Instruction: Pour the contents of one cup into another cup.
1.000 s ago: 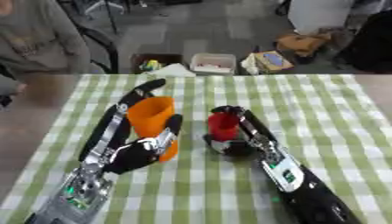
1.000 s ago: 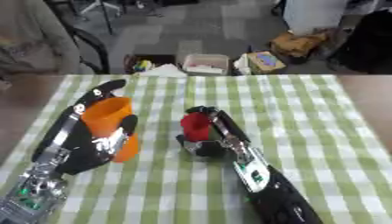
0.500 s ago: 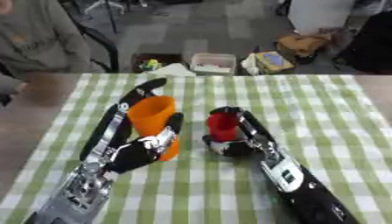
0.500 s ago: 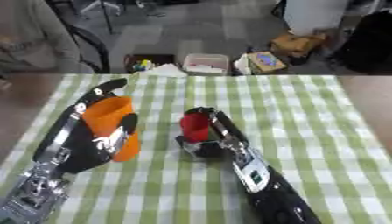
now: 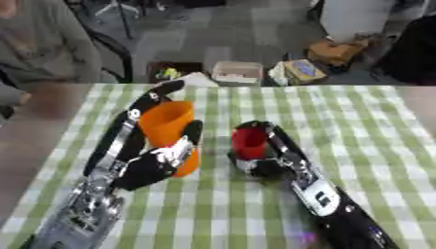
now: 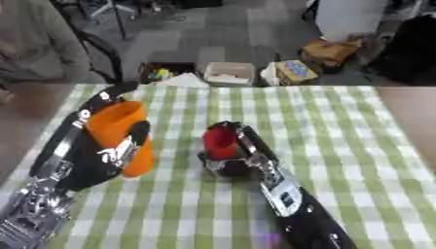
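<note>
While each hand (image 5: 153, 163) (image 5: 272, 155) gripped its cup (image 5: 168, 131) (image 5: 249, 143), curled fingers hid the red one's base; contents were unreadable.

The light is even and soft, without glare. Only a weak shadow lies on the tablecloth (image 5: 374, 141) under the red cup (image 5: 249, 142). Both views are blurred, most at the table's near edge and the far background.

My left hand (image 5: 149, 163) has raised the orange cup (image 5: 169, 131) a little; its tilt looks unchanged.
</note>
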You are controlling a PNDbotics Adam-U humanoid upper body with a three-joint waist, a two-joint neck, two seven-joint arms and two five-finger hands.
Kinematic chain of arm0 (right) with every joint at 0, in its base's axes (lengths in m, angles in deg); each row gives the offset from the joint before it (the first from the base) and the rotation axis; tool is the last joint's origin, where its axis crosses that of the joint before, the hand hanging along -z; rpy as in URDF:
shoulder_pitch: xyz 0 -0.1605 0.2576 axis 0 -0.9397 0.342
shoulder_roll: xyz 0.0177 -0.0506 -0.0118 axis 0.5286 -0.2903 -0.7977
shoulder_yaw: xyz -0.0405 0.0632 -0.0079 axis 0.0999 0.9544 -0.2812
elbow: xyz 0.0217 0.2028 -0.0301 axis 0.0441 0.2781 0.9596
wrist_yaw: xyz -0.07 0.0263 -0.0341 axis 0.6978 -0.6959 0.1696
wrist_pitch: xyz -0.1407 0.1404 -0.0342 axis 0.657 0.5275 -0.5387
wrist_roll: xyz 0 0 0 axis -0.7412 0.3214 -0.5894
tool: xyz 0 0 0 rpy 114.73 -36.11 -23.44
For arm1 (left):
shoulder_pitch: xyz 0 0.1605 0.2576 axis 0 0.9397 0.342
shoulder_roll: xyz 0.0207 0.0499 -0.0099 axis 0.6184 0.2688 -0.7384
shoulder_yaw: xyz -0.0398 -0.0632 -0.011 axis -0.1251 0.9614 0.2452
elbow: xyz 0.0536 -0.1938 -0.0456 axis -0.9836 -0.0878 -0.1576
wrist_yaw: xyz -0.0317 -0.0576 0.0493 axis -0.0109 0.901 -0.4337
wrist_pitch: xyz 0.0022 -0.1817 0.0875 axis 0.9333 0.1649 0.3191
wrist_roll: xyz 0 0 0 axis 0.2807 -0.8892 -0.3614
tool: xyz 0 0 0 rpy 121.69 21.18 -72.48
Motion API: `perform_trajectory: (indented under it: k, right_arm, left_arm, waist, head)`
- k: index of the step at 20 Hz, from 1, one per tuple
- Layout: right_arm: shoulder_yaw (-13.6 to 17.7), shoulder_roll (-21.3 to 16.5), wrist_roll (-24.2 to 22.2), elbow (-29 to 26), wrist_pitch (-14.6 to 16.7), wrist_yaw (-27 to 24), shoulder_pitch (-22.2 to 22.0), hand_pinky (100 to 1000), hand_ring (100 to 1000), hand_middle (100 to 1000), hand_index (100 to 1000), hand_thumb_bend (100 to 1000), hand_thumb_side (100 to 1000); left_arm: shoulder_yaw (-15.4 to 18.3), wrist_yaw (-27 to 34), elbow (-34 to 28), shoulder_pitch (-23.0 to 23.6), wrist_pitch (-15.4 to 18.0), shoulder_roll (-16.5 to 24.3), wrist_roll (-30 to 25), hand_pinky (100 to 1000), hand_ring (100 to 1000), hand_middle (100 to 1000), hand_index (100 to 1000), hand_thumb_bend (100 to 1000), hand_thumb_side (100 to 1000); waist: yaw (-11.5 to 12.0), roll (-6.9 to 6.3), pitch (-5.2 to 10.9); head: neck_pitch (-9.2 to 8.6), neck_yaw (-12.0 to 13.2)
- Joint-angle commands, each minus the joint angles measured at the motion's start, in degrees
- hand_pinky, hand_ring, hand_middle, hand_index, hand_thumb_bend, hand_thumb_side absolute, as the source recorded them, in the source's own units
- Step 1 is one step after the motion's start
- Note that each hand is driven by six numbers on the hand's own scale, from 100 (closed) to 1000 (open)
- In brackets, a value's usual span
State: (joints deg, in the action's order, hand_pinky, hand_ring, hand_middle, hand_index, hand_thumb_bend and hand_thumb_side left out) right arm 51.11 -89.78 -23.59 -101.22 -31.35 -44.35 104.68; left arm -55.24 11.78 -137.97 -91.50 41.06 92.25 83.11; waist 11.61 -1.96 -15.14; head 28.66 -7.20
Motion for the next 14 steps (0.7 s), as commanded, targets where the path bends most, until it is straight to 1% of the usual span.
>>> perform_trajectory:
  k: [1,4,5,9,14]
  right_arm:
    - [0.0,-3.3,0.0,-1.1,-0.3,-0.9,0.5,381,532,237,762,100,100]
    - [0.4,-5.6,0.1,-1.0,-0.4,-1.3,0.8,386,535,239,765,100,100]
    - [0.6,-6.5,0.2,-0.9,-0.4,-1.3,1.1,387,535,239,765,100,100]
    - [1.3,-10.3,0.8,-1.0,-0.3,-0.9,2.6,391,535,241,765,100,100]
    - [1.3,-13.6,1.1,-2.8,0.2,-0.4,5.1,402,535,249,766,100,100]
  left_arm:
    - [-0.1,1.3,-2.7,-0.3,-0.6,1.6,-0.4,376,466,458,890,100,408]
    - [-0.3,1.8,-3.7,0.0,-1.1,2.1,-0.9,376,466,457,889,100,396]
    - [-0.5,1.8,-3.8,0.2,-1.3,2.1,-1.0,376,466,457,889,100,411]
    - [-1.4,1.9,-4.4,0.9,-1.5,2.7,-1.8,375,467,456,886,100,408]
    - [-2.6,1.5,-4.8,1.8,-1.7,3.5,-2.8,376,468,452,883,100,408]
  waist:
    - [-0.1,0.2,1.3]
    - [-0.1,0.53,1.54]
    - [-0.1,0.65,1.62]
    - [0.0,1.07,1.99]
    - [-0.2,1.47,2.22]
  head:
    - [-0.18,0.0]
    - [-0.46,0.0]
    - [-0.56,-0.1]
    - [-0.67,-0.2]
    - [-0.8,-0.4]
